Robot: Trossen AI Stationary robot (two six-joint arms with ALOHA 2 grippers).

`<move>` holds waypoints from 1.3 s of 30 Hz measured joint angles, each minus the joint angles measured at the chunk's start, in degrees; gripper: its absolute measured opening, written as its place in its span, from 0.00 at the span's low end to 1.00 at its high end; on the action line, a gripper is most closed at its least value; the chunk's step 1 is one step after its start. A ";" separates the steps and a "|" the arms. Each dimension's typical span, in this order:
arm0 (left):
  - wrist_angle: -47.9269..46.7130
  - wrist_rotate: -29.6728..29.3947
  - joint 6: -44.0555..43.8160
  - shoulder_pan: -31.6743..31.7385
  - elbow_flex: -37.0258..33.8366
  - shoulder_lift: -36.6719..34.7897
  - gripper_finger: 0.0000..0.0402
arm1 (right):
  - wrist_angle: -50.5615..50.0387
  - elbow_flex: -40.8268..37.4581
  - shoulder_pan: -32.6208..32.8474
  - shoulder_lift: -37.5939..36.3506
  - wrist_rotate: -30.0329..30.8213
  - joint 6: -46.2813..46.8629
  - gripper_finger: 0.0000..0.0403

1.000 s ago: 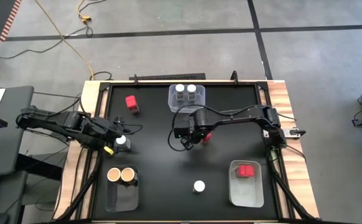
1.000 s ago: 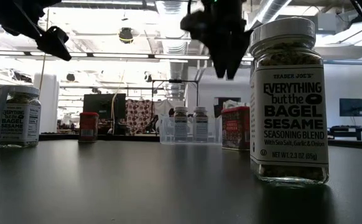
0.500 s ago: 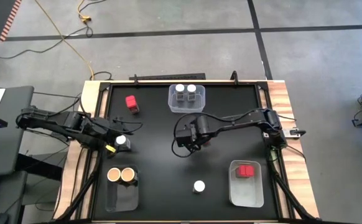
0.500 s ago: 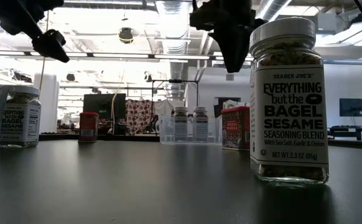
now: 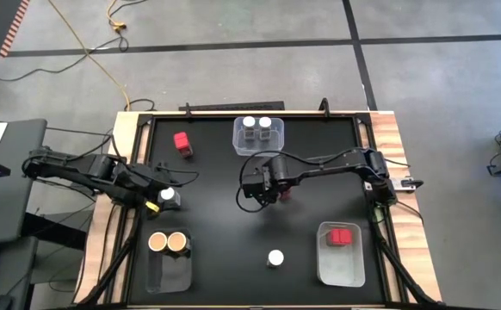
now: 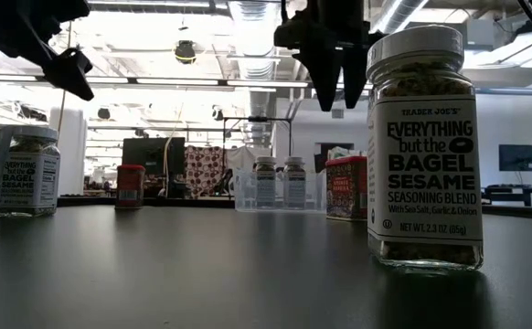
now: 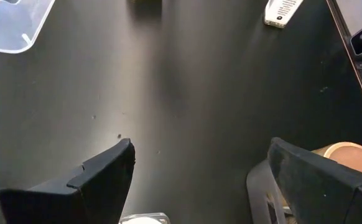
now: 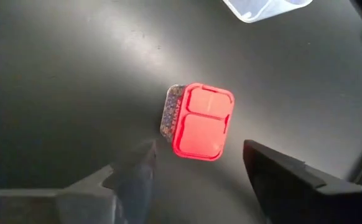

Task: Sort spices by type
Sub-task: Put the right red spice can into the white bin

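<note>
Right gripper (image 8: 196, 171) hangs over the middle of the black table (image 5: 225, 232), its two dark fingers (image 8: 280, 180) spread and nothing between them. Directly beneath it we see a red boxy spice container (image 8: 198, 121) with a printed red body, standing free on the mat, slightly ahead of the fingertips and untouched by either finger. In the high view that container (image 5: 285, 191) peeks out just beside the gripper's head.

Left gripper (image 7: 193, 177) waits near the table's left edge with its fingers wide apart; a white-lidded jar (image 5: 169, 197) stands just below it, untouched.

We note open black surface all round the red container. A second red container (image 5: 182, 143) stands alone towards the far left. A clear rectangular bin (image 5: 259, 135) at the far edge holds two white-lidded jars; another clear bin (image 5: 340, 254) at the near right holds red containers; a third clear bin (image 5: 168, 258) at the near left holds two tan-lidded jars. One more white-lidded jar (image 5: 275, 257) stands by itself near the front edge; in the low view it (image 6: 424, 146) shows as clear glass with a printed label and a ribbed white cap. Table surface is matte black, framed in pale wood (image 5: 386, 138)
</note>
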 joint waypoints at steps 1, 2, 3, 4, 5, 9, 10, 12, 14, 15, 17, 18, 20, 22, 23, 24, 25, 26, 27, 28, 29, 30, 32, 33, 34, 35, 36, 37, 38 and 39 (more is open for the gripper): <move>0.00 0.00 0.04 -0.02 0.00 -0.02 0.88 | -0.03 0.00 -0.14 0.00 0.00 -0.43 0.71; 0.00 0.00 0.04 0.00 0.00 -0.02 0.88 | -0.09 0.00 -0.14 0.00 -0.02 -0.75 0.72; 0.00 0.00 0.12 0.00 0.00 0.00 0.88 | -0.05 0.00 -0.08 0.00 -0.02 -0.75 0.73; 0.00 0.00 0.15 0.00 0.00 0.00 0.88 | -0.04 0.00 -0.02 0.00 0.00 -0.77 0.73; 0.00 0.00 0.15 -0.01 0.00 -0.01 0.88 | -0.06 0.00 -0.05 0.00 -0.01 -0.79 0.73; 0.00 0.00 0.18 0.00 0.00 0.00 0.88 | -0.10 0.00 -0.32 0.00 -0.01 1.66 0.74; 0.00 0.00 0.18 0.00 0.00 0.00 0.88 | -0.17 0.00 -0.45 0.00 -0.05 2.37 0.74; 0.00 0.00 0.18 0.00 0.00 -0.02 0.88 | -0.11 0.00 -0.64 0.00 -0.07 2.47 0.75; 0.00 0.00 0.18 0.00 0.00 0.00 0.88 | -0.14 0.00 -0.72 0.00 -0.07 2.56 0.77; 0.00 0.00 0.18 0.00 0.00 -0.02 0.88 | -0.06 0.00 -0.73 0.00 -0.05 2.77 0.79; 0.00 0.02 0.18 -0.01 0.00 0.00 0.88 | 0.08 -0.08 -0.71 0.00 -0.07 3.58 0.83; 0.00 0.02 0.18 -0.02 0.00 0.00 0.88 | 0.36 -0.27 -0.68 0.00 -0.07 3.58 0.85; 0.00 0.02 0.18 -0.01 0.00 0.00 0.88 | 0.47 -0.35 -0.68 0.00 0.16 3.40 0.89; 0.01 0.02 0.18 -0.02 0.00 -0.02 0.88 | 0.66 -0.35 -0.68 0.02 0.57 3.57 0.93; 0.00 0.02 0.18 -0.01 0.00 -0.01 0.88 | 0.61 -0.35 -0.68 0.01 0.51 3.60 0.94; 0.00 0.02 0.18 -0.02 0.00 0.00 0.88 | 0.63 -0.35 -0.68 0.02 0.50 3.58 0.95; 0.00 0.02 0.18 -0.02 0.00 0.00 0.88 | 0.67 -0.35 -0.70 0.02 0.49 3.57 0.96; 0.00 0.02 0.18 -0.02 0.00 -0.02 0.88 | 0.66 -0.35 -0.70 0.02 0.43 3.55 0.97; 0.00 0.02 0.18 -0.02 0.00 -0.02 0.88 | 0.78 -0.35 -0.70 0.02 0.41 3.41 0.97; 0.01 0.02 0.18 -0.01 0.00 -0.01 0.88 | 1.19 -0.35 -0.71 0.02 0.39 3.16 0.97; 0.00 0.02 0.18 -0.02 0.00 0.00 0.88 | 1.76 -0.35 -0.89 0.02 0.37 3.13 0.97; 0.02 0.02 0.18 -0.02 0.00 0.00 0.88 | 2.24 -0.35 -0.95 0.02 0.35 3.14 0.98; 0.08 0.02 0.18 -0.02 0.00 -0.01 0.88 | 2.33 -0.35 -1.37 0.02 0.29 3.23 0.98; 0.14 0.02 0.18 -0.01 0.00 -0.01 0.88 | 2.33 -0.35 -1.71 0.02 0.15 3.45 0.98; 0.20 0.02 0.18 -0.02 0.00 0.00 0.88 | 2.38 -0.35 -2.07 0.02 0.03 3.54 0.97; 0.21 0.02 0.18 -0.02 0.00 -0.01 0.88 | 2.35 -0.35 -2.42 0.02 -0.21 3.59 0.97; 0.21 0.02 0.18 -0.01 0.00 -0.02 0.88 | 2.40 -0.35 -2.86 0.02 -0.49 3.71 0.97; 0.22 0.02 0.18 -0.02 0.00 -0.02 0.88 | 2.66 -0.35 -3.39 0.02 -0.59 4.05 0.97; 0.22 0.02 0.18 0.00 0.00 0.00 0.88 | 3.08 -0.35 -3.93 0.02 -0.66 4.72 0.97; 0.22 0.02 0.20 -0.02 0.00 0.00 0.88 | 3.45 -0.35 -4.62 0.02 -0.72 4.98 0.97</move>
